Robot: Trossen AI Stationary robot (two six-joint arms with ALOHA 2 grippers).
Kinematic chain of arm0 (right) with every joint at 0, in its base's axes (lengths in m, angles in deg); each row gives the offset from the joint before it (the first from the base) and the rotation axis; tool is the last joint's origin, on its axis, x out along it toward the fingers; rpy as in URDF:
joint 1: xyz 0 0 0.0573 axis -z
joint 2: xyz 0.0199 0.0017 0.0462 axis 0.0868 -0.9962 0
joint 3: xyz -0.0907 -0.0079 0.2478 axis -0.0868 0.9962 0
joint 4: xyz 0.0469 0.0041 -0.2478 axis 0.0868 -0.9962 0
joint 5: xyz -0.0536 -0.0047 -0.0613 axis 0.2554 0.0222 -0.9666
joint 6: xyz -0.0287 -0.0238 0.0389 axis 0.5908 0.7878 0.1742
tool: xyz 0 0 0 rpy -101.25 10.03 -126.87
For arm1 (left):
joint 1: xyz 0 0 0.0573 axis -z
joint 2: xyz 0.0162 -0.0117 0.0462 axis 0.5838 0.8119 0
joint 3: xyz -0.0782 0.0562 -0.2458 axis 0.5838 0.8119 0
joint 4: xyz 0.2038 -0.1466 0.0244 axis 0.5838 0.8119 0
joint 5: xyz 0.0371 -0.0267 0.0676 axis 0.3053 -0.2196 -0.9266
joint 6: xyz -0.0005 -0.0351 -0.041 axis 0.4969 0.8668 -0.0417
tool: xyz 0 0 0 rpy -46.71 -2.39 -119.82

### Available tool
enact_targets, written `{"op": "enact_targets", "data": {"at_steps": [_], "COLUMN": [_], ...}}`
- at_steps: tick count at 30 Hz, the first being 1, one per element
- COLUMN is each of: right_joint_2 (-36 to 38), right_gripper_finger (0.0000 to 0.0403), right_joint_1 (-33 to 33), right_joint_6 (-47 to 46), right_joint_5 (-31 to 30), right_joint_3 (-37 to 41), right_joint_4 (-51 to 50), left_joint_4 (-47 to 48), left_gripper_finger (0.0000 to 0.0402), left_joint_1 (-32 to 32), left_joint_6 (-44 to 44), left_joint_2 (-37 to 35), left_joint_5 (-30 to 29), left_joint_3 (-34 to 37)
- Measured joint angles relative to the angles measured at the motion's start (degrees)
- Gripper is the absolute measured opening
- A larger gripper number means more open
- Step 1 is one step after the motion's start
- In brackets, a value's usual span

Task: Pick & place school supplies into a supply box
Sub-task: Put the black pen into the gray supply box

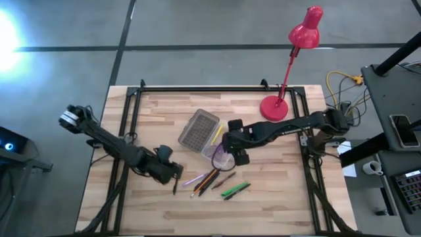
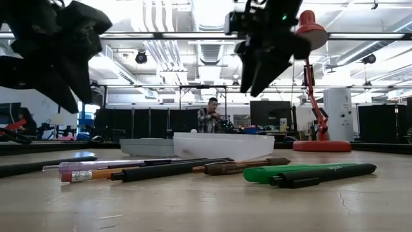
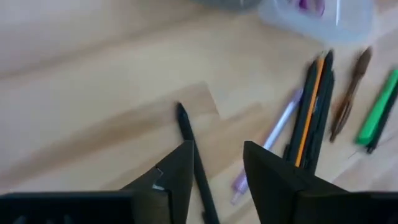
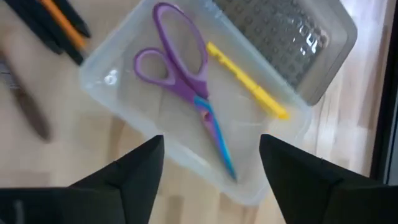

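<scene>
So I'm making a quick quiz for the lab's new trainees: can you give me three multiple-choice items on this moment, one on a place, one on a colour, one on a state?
1. Where are the purple-handled scissors?
A. inside the supply box
B. under the red desk lamp
C. in the left gripper

2. What colour is the marker lying in the box beside the scissors?
A. green
B. yellow
C. brown

3. How does the right gripper stand?
A. shut on a pencil
B. shut, empty
C. open above the box

Answers: 1 A, the right wrist view shows them lying on the box floor. 2 B, it is plainly yellow there. 3 C, its fingers stand wide apart with nothing between them.
</scene>
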Motion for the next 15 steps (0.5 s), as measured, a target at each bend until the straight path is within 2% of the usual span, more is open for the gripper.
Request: {"op": "enact_targets", "data": {"at_steps": [4, 8, 12, 15], "right_joint_2": [1.9, 4.1, 6.7, 9.1], "right_gripper_finger": [0.0272, 0.0279, 0.0276, 0.0274], "right_joint_1": [-1.6, -2.3, -2.3, -2.3], "right_joint_6": [-5.8, -10.5, -12.8, -13.9], "right_joint_5": [-0.7, -0.8, -0.8, -0.9], "right_joint_3": [1.5, 3.0, 5.5, 7.7], "right_joint_4": [-3.5, -5.8, -7.1, -6.6], "left_joint_4": [8.3, 17.2, 12.2, 6.9], "left_gripper_finger": [0.0159, 0.0174, 0.0175, 0.0175], "left_joint_1": [0.0, -0.1, -0.1, -0.1], "left_joint_6": [4.1, 7.6, 8.0, 8.2], "left_joint_2": [9.5, 15.5, 16.0, 16.0], "left_joint_5": [3.6, 4.0, 4.0, 4.0], "left_joint_3": [-6.2, -11.4, -12.7, -11.0]}}
